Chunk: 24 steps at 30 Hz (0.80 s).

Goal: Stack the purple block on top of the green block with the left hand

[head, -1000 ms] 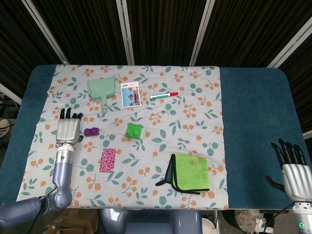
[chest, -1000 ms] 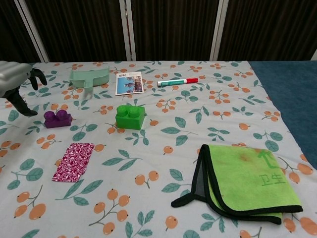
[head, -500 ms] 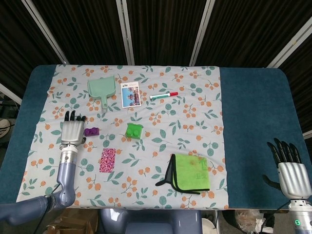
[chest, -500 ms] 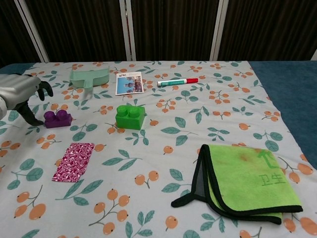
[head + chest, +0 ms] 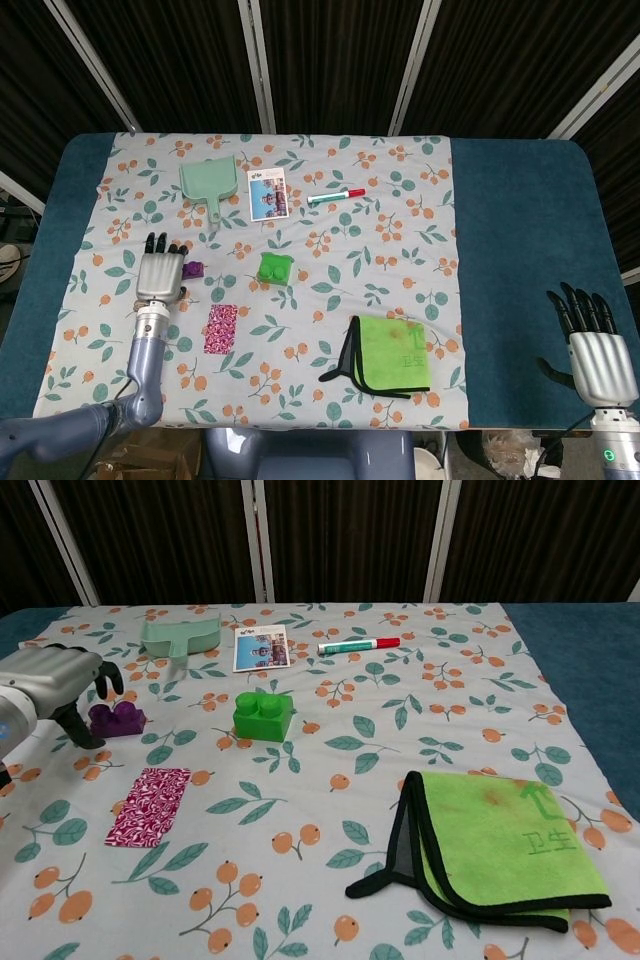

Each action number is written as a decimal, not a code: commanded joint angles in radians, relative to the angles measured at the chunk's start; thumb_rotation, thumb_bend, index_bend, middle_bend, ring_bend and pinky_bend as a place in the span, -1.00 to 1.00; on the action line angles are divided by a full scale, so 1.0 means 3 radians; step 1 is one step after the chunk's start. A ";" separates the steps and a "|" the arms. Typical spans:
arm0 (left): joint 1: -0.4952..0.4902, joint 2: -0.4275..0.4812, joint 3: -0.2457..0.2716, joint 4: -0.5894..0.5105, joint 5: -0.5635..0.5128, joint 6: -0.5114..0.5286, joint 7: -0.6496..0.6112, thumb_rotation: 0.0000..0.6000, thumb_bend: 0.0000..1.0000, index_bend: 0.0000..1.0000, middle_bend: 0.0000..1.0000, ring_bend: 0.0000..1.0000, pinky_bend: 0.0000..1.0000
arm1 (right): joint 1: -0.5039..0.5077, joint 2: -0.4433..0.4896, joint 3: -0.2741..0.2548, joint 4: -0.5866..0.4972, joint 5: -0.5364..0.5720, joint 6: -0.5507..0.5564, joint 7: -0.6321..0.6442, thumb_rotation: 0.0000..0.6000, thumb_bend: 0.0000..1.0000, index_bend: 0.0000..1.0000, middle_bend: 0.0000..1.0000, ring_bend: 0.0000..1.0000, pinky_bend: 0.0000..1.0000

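The left robot hand hangs over the purple block, fingers curled but apart, holding nothing; the block sits just at its 3 o'clock, partly under the fingertips. One green block lies at 3 o'clock from the purple one, apart. Only the head view shows the right robot hand, fingers spread and empty, over the bench at 5 o'clock. One purple block, one green.

Even, bright overhead light on my table; shadows stay short and soft, no glare, both views sharp to the table's edges.
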 commanded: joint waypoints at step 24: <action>-0.0005 -0.0243 -0.0038 0.0290 0.0134 -0.0004 -0.0059 1.00 -0.46 -0.33 -0.30 -0.78 -1.00 | 0.0025 -0.0013 -0.0012 0.0009 0.0001 -0.0032 -0.0025 1.00 -0.67 -0.80 -0.91 -0.99 -0.93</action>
